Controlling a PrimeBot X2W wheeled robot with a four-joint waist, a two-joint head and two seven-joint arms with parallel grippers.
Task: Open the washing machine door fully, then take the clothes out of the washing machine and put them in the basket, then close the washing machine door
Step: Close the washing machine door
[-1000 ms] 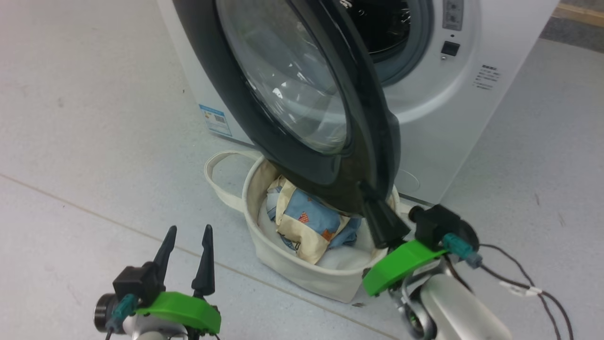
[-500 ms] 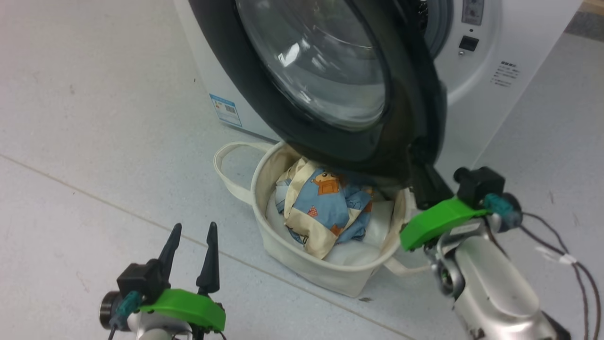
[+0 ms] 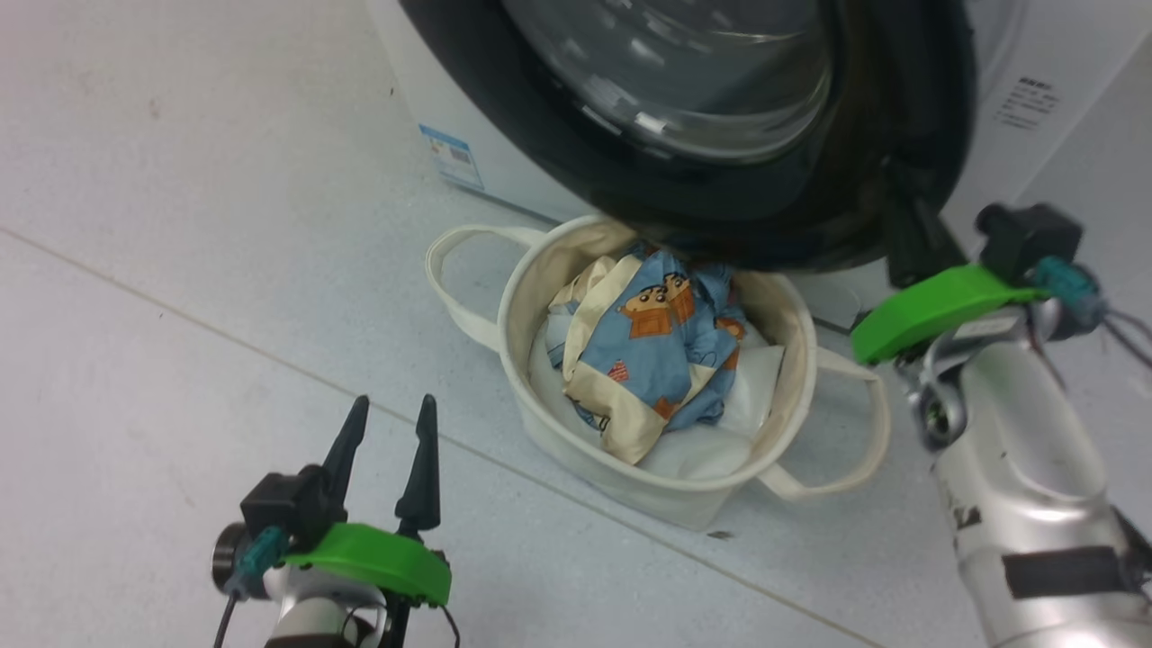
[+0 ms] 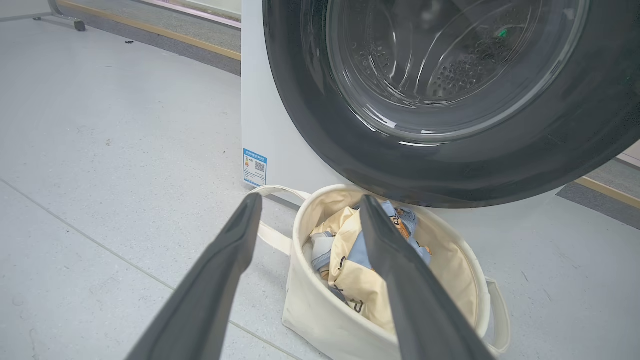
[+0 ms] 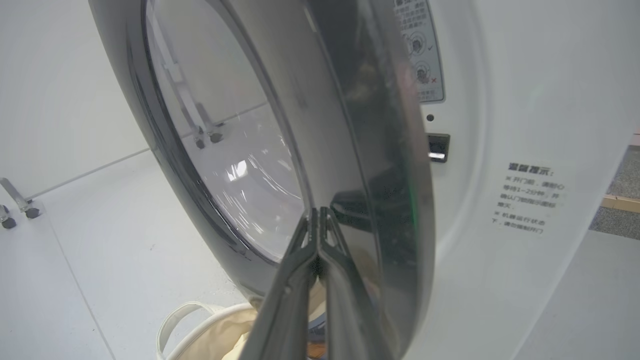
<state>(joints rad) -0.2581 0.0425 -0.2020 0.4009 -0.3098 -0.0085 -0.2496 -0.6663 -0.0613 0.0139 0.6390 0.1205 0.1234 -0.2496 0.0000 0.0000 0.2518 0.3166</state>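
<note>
Head view: clothes [image 3: 657, 351] are sitting in the basket [image 3: 540, 423] under the door [image 3: 720, 207], so the left gripper [image 3: 393, 403] is idling, fingers apart, empty. Left wrist view: the door [image 4: 320, 125] is facing the left gripper. Right wrist view: right gripper [image 5: 317, 210], fingers pinched together on nothing, is pressing the ajar door's ring, probably shutting it.

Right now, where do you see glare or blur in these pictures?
Head view: small white glints on the washing machine door glass. Left wrist view: left gripper close and blurred, basket sharp. Right wrist view: pale reflections wash over the glass, right gripper soft.
</note>
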